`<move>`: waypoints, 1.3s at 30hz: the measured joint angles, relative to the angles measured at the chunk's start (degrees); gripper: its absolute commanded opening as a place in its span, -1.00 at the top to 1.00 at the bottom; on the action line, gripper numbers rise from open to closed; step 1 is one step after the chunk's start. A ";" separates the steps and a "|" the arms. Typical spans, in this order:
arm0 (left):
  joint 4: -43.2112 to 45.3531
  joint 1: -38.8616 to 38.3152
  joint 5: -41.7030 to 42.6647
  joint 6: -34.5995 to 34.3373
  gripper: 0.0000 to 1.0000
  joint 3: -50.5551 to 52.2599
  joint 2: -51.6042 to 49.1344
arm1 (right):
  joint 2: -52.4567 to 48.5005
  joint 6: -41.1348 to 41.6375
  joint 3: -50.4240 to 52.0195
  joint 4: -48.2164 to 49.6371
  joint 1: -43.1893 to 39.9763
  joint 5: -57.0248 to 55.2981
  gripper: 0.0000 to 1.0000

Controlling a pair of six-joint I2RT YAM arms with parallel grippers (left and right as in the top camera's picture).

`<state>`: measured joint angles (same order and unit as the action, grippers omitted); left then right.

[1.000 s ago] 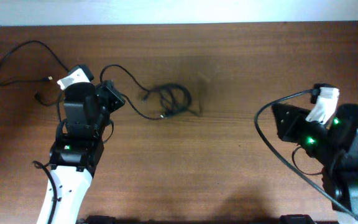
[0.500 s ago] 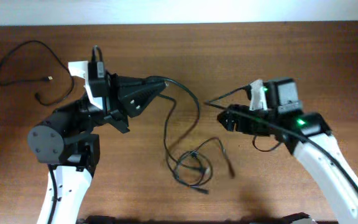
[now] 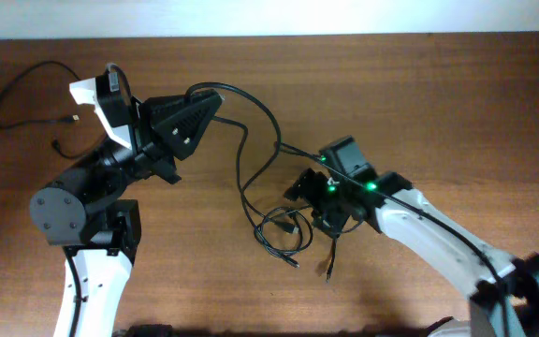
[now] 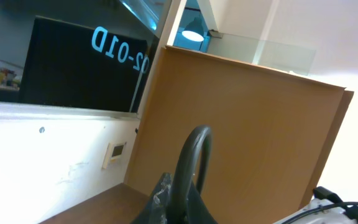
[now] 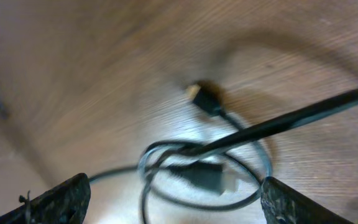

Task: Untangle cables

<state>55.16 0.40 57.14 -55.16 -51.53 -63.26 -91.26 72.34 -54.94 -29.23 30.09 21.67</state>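
Noting the left end effector [image 3: 209, 101] raised at upper centre of the overhead view, closed on a strand of the cables [image 3: 284, 234], whose knot lies on the bench [image 3: 457, 103] at lower centre. Right end effector [image 5: 176, 196] hovers over that knot, fingers spread apart. A separate cable [image 3: 36, 94] lies upper left. Judged light, limp and snag-prone; take hold just beside a plug end [image 5: 199, 94], not mid-loop

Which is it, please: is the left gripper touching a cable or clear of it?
Touching. The left wrist view shows a cable loop rising from between the left gripper's fingers; overhead, the same cable leaves its tip.
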 measured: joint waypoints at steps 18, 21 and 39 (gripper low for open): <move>-23.10 23.08 10.08 8.66 1.00 -0.22 0.11 | 23.85 -42.88 -6.93 -16.61 -64.96 2.19 0.92; -37.22 27.80 5.35 12.11 1.00 -0.55 0.22 | 20.52 -45.20 -6.88 -17.57 -66.64 2.29 0.92; -55.25 10.64 -22.14 32.98 1.00 -4.37 -0.11 | -0.59 -48.78 -6.88 -18.62 -26.84 -2.38 0.72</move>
<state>-0.10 11.05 35.00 -22.17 -55.90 -63.37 -91.85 23.55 -61.82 -47.86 3.25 19.29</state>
